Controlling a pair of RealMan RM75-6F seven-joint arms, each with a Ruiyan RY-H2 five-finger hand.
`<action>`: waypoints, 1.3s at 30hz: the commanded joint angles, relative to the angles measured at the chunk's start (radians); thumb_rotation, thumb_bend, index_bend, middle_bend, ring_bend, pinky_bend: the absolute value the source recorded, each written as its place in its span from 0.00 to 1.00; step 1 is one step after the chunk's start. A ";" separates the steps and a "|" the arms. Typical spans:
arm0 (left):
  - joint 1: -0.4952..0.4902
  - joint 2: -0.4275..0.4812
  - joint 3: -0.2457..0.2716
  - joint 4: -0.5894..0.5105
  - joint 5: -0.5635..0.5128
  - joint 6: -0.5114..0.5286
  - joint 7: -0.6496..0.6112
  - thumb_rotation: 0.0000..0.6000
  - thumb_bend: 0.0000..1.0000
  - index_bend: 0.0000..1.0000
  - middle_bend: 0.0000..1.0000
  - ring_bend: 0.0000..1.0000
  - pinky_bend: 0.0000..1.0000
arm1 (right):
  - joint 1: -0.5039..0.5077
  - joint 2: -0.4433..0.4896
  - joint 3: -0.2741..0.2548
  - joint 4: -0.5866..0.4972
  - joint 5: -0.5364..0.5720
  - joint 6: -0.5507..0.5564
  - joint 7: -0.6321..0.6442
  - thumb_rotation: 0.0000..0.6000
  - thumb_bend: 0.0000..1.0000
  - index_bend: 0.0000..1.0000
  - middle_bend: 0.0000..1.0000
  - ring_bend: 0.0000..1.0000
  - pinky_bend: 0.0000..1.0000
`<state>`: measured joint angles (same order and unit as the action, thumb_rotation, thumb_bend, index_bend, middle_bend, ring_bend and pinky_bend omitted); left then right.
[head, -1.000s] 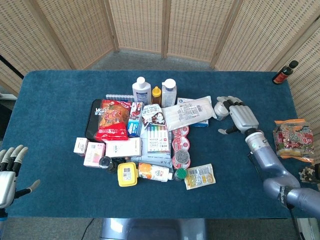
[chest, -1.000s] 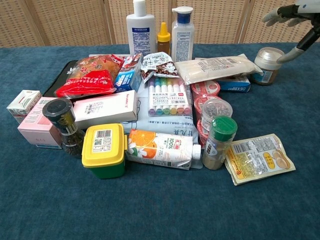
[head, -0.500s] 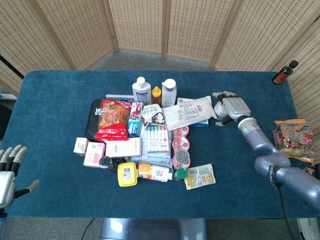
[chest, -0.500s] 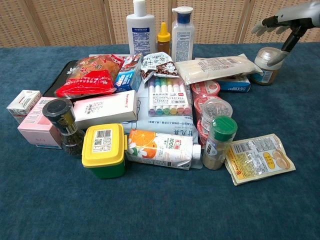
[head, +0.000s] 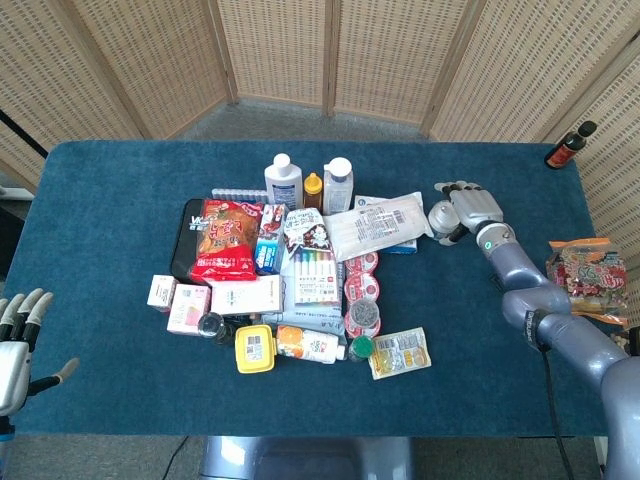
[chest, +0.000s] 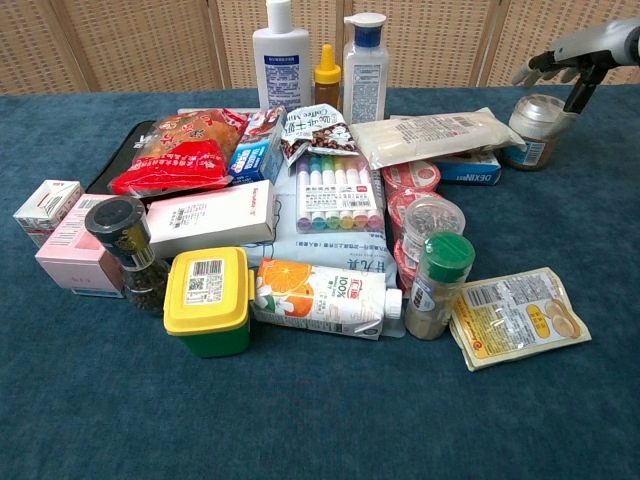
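A small jar with a pale lid (head: 441, 218) (chest: 535, 130) stands on the blue table (head: 120, 190) at the right end of a pile of groceries. My right hand (head: 470, 208) (chest: 580, 55) hovers just above and to the right of it, fingers spread, with the thumb hanging down beside the lid. It grips nothing. At the table's near left corner my left hand (head: 18, 345) is open with its fingers apart, far from everything.
The pile holds two white bottles (head: 283, 180), a red snack bag (head: 226, 238), a marker pack (head: 312, 276), a yellow-lidded box (chest: 208, 300), a juice carton (chest: 320, 297) and a green-capped shaker (chest: 438, 283). A snack packet (head: 585, 278) and a dark bottle (head: 570, 144) lie far right.
The right hand has moved away from me toward the table's back and now sits over the jar. The left hand and the pile have not moved.
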<state>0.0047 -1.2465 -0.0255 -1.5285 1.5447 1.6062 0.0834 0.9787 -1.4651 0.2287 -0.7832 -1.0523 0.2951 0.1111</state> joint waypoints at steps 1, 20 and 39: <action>0.002 0.001 0.000 -0.001 -0.002 0.002 0.000 0.91 0.15 0.08 0.00 0.00 0.00 | 0.011 -0.032 -0.005 0.045 -0.006 -0.020 0.015 1.00 0.17 0.00 0.02 0.00 0.00; 0.023 -0.008 0.004 0.027 -0.015 0.013 -0.027 0.91 0.15 0.08 0.00 0.00 0.00 | -0.004 -0.118 0.022 0.148 -0.063 0.026 0.104 1.00 0.17 0.50 0.82 0.84 0.55; 0.001 -0.024 0.000 0.048 0.003 -0.008 -0.050 0.91 0.15 0.08 0.00 0.00 0.00 | -0.128 0.235 0.104 -0.340 0.015 0.265 0.058 1.00 0.17 0.55 0.88 0.97 0.61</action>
<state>0.0065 -1.2701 -0.0253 -1.4809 1.5477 1.5988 0.0336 0.8758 -1.3120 0.3057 -1.0211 -1.0809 0.5107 0.2020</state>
